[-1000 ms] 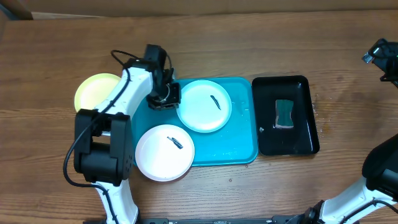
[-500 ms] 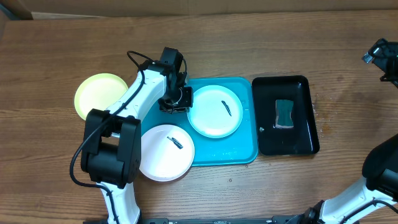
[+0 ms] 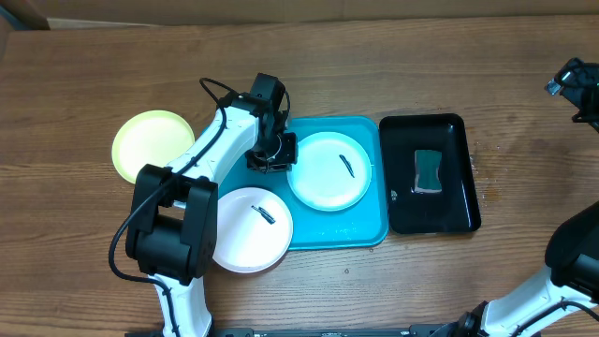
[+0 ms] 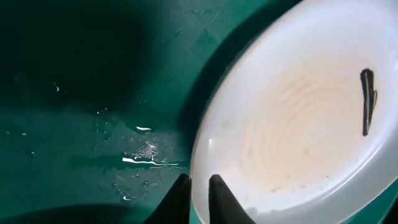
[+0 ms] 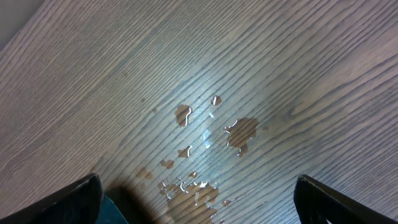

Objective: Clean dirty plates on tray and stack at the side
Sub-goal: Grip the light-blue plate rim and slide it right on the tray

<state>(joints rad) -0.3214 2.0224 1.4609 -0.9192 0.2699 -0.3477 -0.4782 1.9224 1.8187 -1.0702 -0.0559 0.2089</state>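
The pale blue plate (image 3: 329, 170) with a dark smear lies on the turquoise tray (image 3: 342, 234). My left gripper (image 3: 271, 154) is slightly open at the plate's left rim; in the left wrist view the fingers (image 4: 198, 190) stand slightly apart at the rim of the plate (image 4: 298, 130) over the wet tray (image 4: 93, 93). The white plate (image 3: 248, 229) with a smear overlaps the tray's front left corner. The yellow-green plate (image 3: 150, 142) lies on the table at the left. My right gripper (image 5: 196, 202) is open over bare wet wood; its arm (image 3: 576, 89) is at the far right edge.
A black tray (image 3: 460, 211) holding a teal sponge (image 3: 429, 170) stands right of the turquoise tray. Water drops (image 5: 211, 134) lie on the wooden table under the right gripper.
My left gripper has dragged the pale blue plate to the right across the tray, away from the yellow-green plate. The right arm has not moved.
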